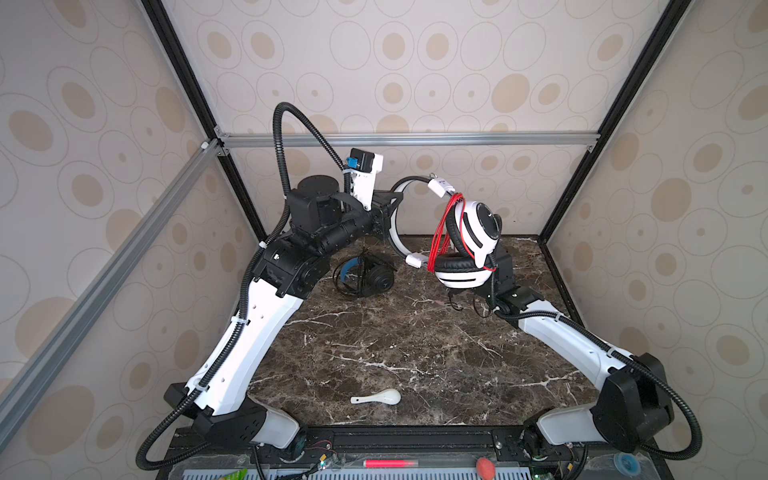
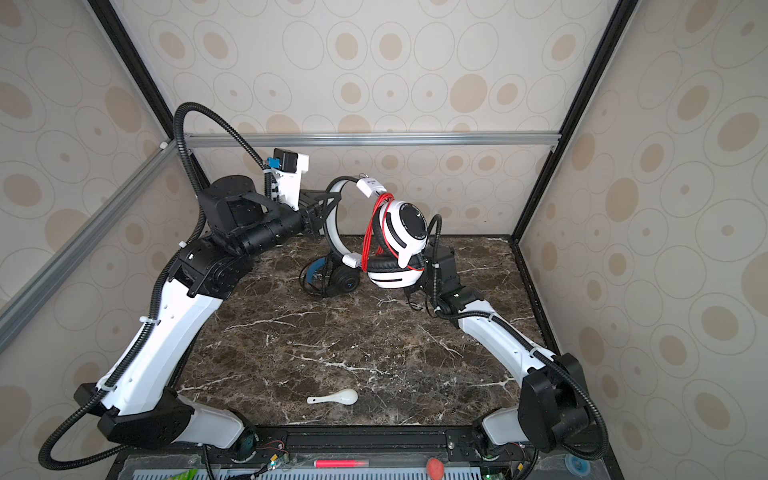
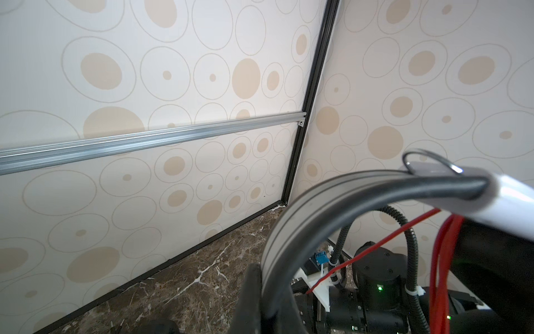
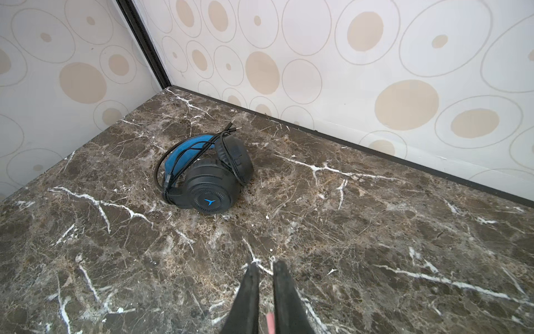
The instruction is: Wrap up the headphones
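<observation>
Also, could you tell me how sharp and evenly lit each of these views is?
Both top views: soft, even light, no hard shadows, frame posts splayed by the wide lens, white headphones sharp. Left wrist view: their headband, clamped in the left end effector, is blurred. Right wrist view: black headphones crisp; the right end effector and the red cord it pinches are soft.
</observation>
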`<state>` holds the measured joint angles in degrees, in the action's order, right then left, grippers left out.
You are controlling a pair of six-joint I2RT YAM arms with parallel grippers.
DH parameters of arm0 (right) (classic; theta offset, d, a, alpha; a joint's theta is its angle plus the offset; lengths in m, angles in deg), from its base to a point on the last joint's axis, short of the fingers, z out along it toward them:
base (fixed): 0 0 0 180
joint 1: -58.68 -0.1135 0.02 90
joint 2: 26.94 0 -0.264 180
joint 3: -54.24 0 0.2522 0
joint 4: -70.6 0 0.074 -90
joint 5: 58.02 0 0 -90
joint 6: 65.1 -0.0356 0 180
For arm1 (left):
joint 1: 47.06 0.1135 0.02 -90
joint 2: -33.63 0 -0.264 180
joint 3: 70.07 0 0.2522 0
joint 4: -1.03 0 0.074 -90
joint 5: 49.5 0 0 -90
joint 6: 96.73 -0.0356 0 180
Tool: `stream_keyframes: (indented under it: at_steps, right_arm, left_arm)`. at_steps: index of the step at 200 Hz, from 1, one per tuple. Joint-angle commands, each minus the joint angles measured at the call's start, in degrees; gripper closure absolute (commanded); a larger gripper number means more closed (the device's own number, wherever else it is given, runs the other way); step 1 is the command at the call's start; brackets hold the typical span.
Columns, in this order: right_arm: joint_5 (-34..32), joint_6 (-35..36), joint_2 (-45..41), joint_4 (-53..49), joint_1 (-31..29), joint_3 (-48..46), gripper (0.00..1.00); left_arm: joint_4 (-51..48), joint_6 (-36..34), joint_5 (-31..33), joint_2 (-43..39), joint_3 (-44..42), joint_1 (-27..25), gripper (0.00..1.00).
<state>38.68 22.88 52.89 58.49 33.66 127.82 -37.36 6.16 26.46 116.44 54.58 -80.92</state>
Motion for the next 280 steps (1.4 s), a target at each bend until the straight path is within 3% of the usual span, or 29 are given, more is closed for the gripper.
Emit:
stream_keyframes:
  at_steps: [1, 48, 115, 198, 280]
  right_arm:
    - [0.49, -1.79, -1.42, 2.64, 0.29, -2.08, 0.86]
    - [0.69, -4.39, -1.71, 4.41, 0.23, -5.16, 0.88]
    - [-0.29, -4.17, -1.97, 1.74, 0.26, -5.7, 1.0]
    - [-10.31, -4.78, -4.25, -4.68, -0.94, -5.32, 1.0]
    - [-18.2, -3.9, -5.8, -6.19, -8.07, -5.61, 1.0]
  left_arm:
    - [7.77, 4.18, 0.46, -2.09, 3.28, -0.16, 1.0]
    - [11.24, 6.47, 2.31, -2.34, 2.2, -0.07, 1.0]
    - [20.09, 13.2, 12.82, -3.0, -2.44, 0.64, 1.0]
    - [21.69, 21.19, 26.9, -0.99, -4.28, 0.66, 1.0]
    - [17.83, 25.68, 33.03, 4.56, 1.27, 0.68, 1.0]
